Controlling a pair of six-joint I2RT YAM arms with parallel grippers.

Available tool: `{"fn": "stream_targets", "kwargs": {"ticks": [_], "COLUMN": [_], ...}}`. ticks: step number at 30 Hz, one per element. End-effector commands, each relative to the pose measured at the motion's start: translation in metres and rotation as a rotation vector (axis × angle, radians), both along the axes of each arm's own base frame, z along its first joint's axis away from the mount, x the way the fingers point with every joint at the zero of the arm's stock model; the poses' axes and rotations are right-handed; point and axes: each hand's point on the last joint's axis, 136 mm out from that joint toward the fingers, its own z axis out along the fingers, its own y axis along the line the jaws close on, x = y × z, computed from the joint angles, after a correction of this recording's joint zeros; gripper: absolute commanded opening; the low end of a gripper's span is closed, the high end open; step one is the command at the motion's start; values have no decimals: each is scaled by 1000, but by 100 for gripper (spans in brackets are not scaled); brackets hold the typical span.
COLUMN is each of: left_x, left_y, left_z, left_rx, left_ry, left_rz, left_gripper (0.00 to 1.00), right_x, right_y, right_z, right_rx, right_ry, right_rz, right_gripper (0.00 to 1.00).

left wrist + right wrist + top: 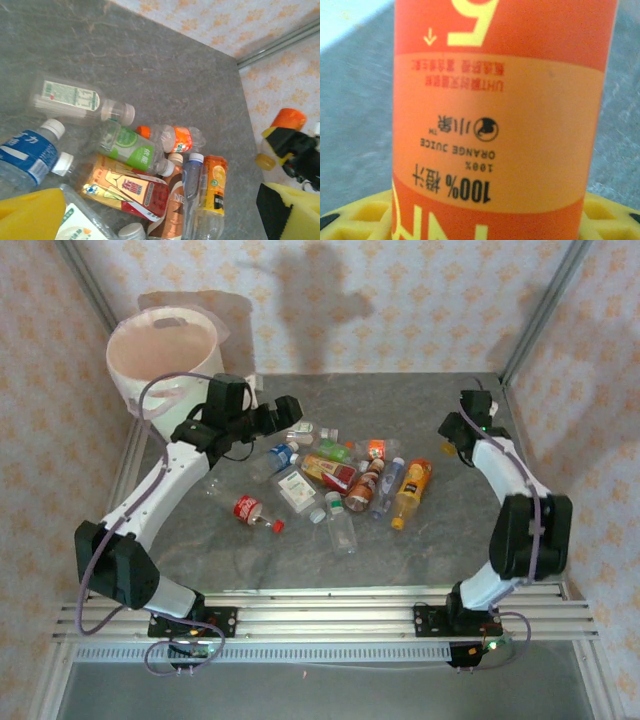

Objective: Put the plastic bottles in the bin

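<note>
**Hidden or unclear.** In the right wrist view the orange juice bottle (495, 115) is being shown so close that its cap and base are being cut off. The label print is being read upside down. The right end effector (485, 222) is being seen closed on this bottle, with a yellow pad (355, 217) at each lower corner. In the left wrist view the bottle is being held tilted in front of the wall. Its base is not touching the tabletop (450, 535).

The left end effector (285, 412) is being held wide apart and is gripping nothing. It is being positioned over the far left edge of the heap. Its pads are being cut off at the lower corners of its own view.

The other bottles (345, 475) are being left lying in an overlapping heap at mid-tabletop, so no exact count can be made. One red-labelled bottle (252, 510) is being kept just apart on the heap's near left side.

The bin (160, 350) is being stood upright at the far left corner. Its floor is being hidden by its own near wall.

**Surface and room.** The tabletop is being shown as mottled grey. It is being enclosed by pale walls (420, 290) patterned with orange motifs. It is also being framed by metal posts (545, 305) and a ribbed rail (330, 615) along the near edge.
</note>
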Motion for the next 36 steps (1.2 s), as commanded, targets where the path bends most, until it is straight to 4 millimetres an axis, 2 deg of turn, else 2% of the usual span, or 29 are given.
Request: {"fn": "stream_targets", "kwargs": {"ticks": [1,5,8,11,15,24,28,32,36], "left_x": [2,-5,-15,-24,-32,-55,-45,-48,-47], "left_y": [-29,-62,-89,-109,-122,-154,-152,-163,-169], "left_z": [14,24,38,51,68,100,97,100,101], "left_rx": [-95,-136,-176,-211,-248,-265,-252,-333,-382], "left_ry": [-45,-65,-94,-124,-186,-308,-308,-294,-286], "left_rz": [-80,-199,-311,-390,-463,-598,-543,-599,-619], "left_gripper": [100,100,100,100,100,97,97,98,91], "right_x": [-4,-28,-53,-77,-107,-145,-153,-159,-162], "right_y": [42,106,149,181,215,264,277,286,291], "right_z": [37,81,100,116,131,143,150,158,165], "right_rx": [113,201,236,261,287,364,387,419,441], "right_ry": [-174,-329,-384,-445,-477,-442,-453,-464,-492], "right_rz": [198,474,673,828,1000,1243,1301,1345,1365], "right_gripper": [44,44,44,43,40,40,39,39,40]}}
